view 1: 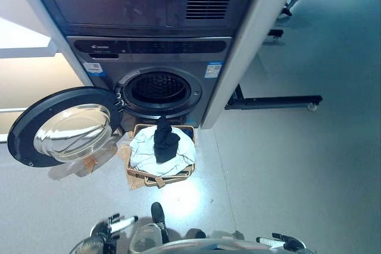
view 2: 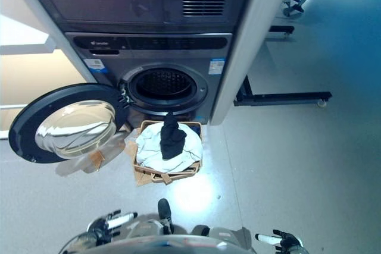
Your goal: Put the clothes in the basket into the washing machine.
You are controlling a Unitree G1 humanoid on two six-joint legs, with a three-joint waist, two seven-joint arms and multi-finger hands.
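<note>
Standing open at far left: round washer door, swung wide, drum gaping dark beside it. Sitting on the floor right below the drum mouth: basket heaped with pale cloth, a black garment draped on top. Likely soft, light, floppy; best pinching the black bunched peak first. Hanging low at bottom edge: left hand and right hand, fingers looking loosely open, gripping nothing.

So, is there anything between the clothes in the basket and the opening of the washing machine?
Nothing visible. The door is swung fully open to the left, and the basket of clothes sits directly below the drum opening.
</note>
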